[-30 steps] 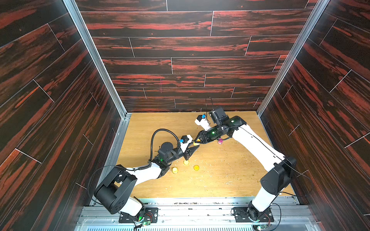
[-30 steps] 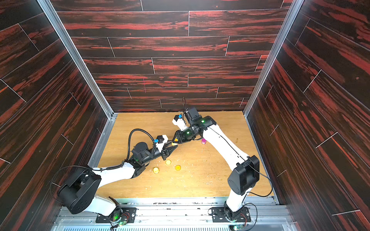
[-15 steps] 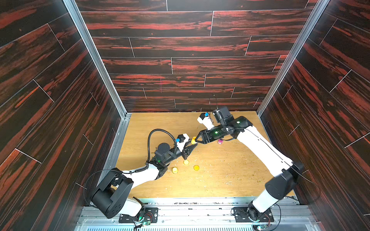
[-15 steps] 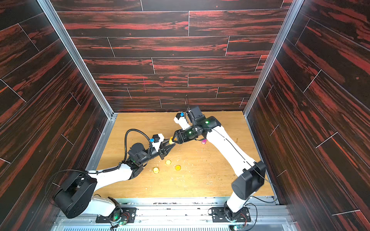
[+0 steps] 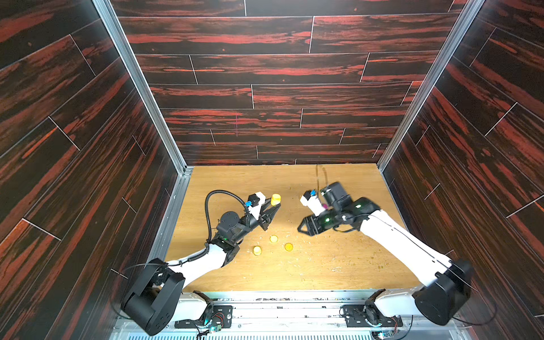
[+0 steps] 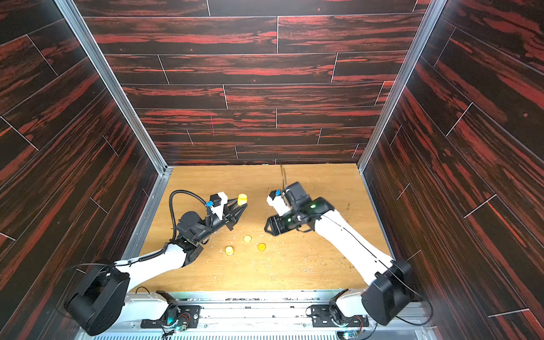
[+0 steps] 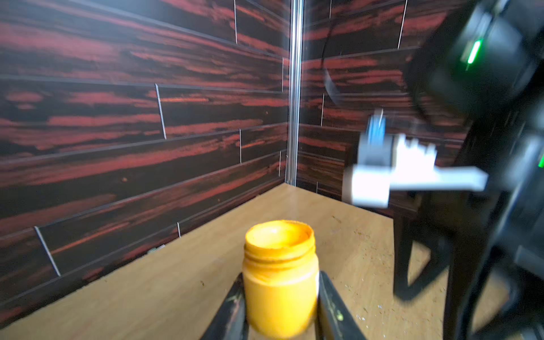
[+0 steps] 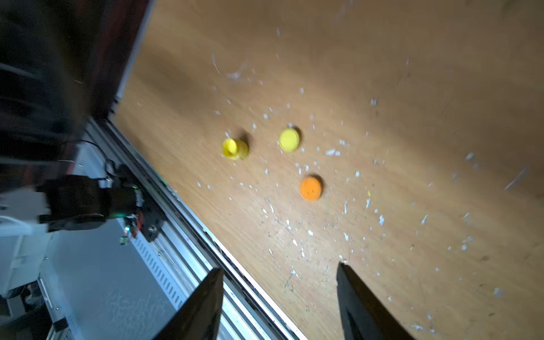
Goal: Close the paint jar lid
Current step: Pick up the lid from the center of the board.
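Table (image 5: 323,265): wood-grain top, strewn with pale flecks, walled by dark red panels on three sides.

My left arm (image 5: 203,262) runs from its base at the near left corner forward to the middle of the table. My right arm (image 5: 397,235) angles in from the near right corner, its wrist turned back toward the table's middle and tilted down.

My left end effector (image 5: 273,206) is clamped on the jar (image 7: 279,282), one finger on each side of the body below the neck. My right end effector (image 8: 280,266) stands spread with nothing between its fingers, well apart from the jar.

Jar: orange-yellow, upright, threaded neck bare, mouth uncovered, paint smeared around the rim.

An orange lid (image 8: 310,188), a yellow lid (image 8: 290,139) and a yellow piece (image 8: 234,148) standing upright are on the table. They sit nearer the front edge than both end effectors, each apart from the others. I cannot tell whether the upright piece is a lid or a small jar.
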Controlling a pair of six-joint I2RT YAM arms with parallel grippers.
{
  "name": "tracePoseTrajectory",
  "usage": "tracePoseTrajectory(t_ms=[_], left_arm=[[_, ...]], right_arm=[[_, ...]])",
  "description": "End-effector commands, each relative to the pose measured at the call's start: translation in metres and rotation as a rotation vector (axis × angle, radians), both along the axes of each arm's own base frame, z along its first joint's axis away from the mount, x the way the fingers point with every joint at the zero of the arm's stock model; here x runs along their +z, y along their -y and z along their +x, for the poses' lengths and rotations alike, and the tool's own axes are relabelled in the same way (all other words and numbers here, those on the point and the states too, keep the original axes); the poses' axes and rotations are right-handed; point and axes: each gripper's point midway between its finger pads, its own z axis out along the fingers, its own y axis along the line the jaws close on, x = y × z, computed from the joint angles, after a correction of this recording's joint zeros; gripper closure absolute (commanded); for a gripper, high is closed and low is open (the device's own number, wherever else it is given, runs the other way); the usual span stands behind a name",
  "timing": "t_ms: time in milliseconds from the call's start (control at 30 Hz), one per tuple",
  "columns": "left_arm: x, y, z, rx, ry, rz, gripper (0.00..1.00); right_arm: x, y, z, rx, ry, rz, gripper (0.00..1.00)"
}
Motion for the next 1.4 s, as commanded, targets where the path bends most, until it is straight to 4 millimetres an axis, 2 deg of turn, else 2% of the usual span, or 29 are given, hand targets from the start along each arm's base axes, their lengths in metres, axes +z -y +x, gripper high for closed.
tracePoseTrajectory(t_ms=[0,200,300,467,1000,1367], left_arm=[[0.016,-0.01,-0.007,0.029,0.045,-0.012,0.68],[0.025,-0.02,-0.017,0.055,0.063,-0.013,0.68],[0.027,-0.024,-0.021,0.064,0.07,-0.011,0.68],[0.029,-0.028,-0.026,0.068,0.072,-0.001,0.68],[0.025,-0.031,-0.028,0.079,0.065,0.005,0.68],[0.023,-0.032,-0.027,0.087,0.06,0.009,0.68]], right_arm=[[-0.031,-0.013,0.004,-0.014,-0.009,-0.06,0.36],[-0.081,-0.032,0.002,0.01,-0.044,-0.177,0.37],[-0.105,-0.036,0.0,0.027,-0.039,-0.276,0.37],[-0.126,-0.035,0.001,0.001,-0.042,-0.351,0.37],[-0.147,-0.046,0.015,-0.024,0.012,-0.446,0.45],[-0.156,-0.046,0.01,-0.015,-0.001,-0.472,0.55]])
